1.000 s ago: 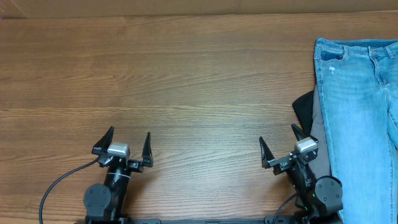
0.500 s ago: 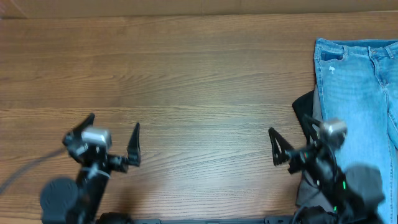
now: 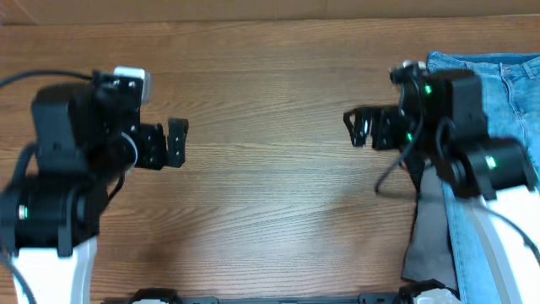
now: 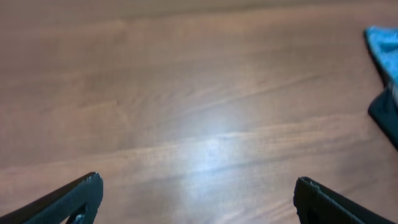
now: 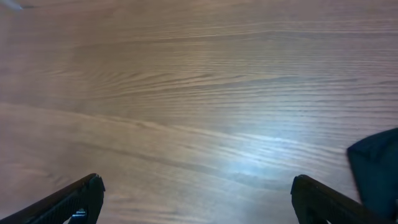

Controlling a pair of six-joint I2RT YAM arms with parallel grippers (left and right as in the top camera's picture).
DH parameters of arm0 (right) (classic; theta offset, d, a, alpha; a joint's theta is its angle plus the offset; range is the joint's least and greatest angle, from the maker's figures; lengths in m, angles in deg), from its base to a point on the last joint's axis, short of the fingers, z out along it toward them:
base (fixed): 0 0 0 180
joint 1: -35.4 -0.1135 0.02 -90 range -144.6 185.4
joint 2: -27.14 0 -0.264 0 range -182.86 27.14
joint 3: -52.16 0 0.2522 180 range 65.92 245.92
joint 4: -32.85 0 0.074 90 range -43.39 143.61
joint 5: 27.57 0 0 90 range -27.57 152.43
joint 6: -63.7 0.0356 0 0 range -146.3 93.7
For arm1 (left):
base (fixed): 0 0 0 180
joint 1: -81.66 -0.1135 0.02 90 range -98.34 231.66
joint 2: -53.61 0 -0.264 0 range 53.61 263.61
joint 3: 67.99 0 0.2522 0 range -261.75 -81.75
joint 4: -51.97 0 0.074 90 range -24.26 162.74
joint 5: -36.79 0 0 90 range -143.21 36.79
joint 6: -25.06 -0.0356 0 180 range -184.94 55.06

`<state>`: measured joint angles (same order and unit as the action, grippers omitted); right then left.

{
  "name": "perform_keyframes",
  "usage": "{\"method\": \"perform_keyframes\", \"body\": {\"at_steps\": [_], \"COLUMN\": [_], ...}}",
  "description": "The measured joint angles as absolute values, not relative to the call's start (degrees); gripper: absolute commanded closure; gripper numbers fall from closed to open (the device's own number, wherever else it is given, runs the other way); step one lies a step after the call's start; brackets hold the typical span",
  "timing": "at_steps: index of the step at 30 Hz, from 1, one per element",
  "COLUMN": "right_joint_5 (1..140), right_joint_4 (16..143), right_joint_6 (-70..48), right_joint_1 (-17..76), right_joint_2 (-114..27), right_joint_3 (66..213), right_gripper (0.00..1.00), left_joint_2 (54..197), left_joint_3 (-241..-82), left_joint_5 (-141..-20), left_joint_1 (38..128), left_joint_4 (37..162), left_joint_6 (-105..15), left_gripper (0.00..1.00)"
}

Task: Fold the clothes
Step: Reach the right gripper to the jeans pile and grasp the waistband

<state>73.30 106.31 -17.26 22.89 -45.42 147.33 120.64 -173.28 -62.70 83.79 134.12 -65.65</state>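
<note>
Reaching for the pile looks like the step in hand, with nothing gripped and no fold begun. The left gripper (image 3: 177, 142) and the right gripper (image 3: 359, 128) both hang over bare wood with their jaws spread wide and empty, and they point down and forward, toward the far side of the table (image 3: 270, 211). The jeans (image 3: 519, 84) lie flat behind the right gripper's wrist, partly under that arm, and are well apart from the left gripper, on the far side of its partner. The grey trousers (image 3: 426, 236) show from beneath them on the edge nearer the right gripper. The black cloth (image 5: 378, 169) shows as a dark corner just off that gripper's right fingertip in its wrist view. To do this well, the right gripper should probably turn back toward the pile and pinch only the top denim layer at a firm, stitched edge, such as the waistband. The left could then cross over and take a second point, so the cloth comes out spread rather than bunched. The denim is light blue, looks stiff and heavy, and has seams that should give a sure hold. The grey fabric looks softer and limper and may drag along. The wood is smooth with a sheen, so layers may slide.
</note>
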Motion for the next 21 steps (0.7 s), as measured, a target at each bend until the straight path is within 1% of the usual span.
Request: {"method": "perform_keyframes", "body": {"at_steps": [3, 4, 5, 6, 9, 11, 15, 18, 21], "right_joint_5": [70.9, 69.2, 68.0, 66.9, 64.9, 63.7, 62.8, 61.4, 60.7], "right_joint_4": [103.8, 102.3, 100.8, 98.9, 93.5, 89.3, 84.3, 83.8, 84.4], "right_joint_6": [-15.2, -13.8, -12.5, -11.1, -8.0, -6.6, -5.9, -5.7, -5.6], "right_joint_1": [25.7, 27.8, 29.8, 31.9, 37.8, 41.6, 45.3, 47.1, 48.4], "right_joint_2": [-49.7, -51.9, -53.8, -55.9, -62.5, -68.5, -77.5, -83.3, -87.0], "right_joint_3": [147.8, 148.0, 148.1, 148.2, 148.3, 148.4, 148.4, 148.4, 148.4], "right_gripper": [0.01, 0.03, 0.07, 0.15, 0.19, 0.19, 0.26, 0.3, 0.37], "left_joint_2": [123.9, 124.5, 124.9, 125.1, 125.2, 125.3, 125.3, 125.3, 125.3], "left_joint_3": [-175.4, -175.6, -175.7, -175.8, -175.9, -176.1, -176.2, -176.2, -176.2], "left_joint_5": [-63.6, -63.8, -64.0, -64.0, -64.2, -64.4, -64.4, -64.4, -64.4], "left_joint_1": [83.8, 83.8, 83.8, 83.8, 83.8, 83.8, 83.8, 83.8, 83.8], "left_joint_4": [136.5, 136.9, 137.2, 137.6, 138.2, 138.3, 139.1, 139.5, 139.7], "left_joint_6": [-65.5, -65.4, -65.3, -65.3, -65.3, -65.3, -65.2, -65.2, -65.2], "left_gripper": [0.0, 0.0, 0.0, 0.0, 0.0, 0.0, 0.0, 0.0, 0.0]}}
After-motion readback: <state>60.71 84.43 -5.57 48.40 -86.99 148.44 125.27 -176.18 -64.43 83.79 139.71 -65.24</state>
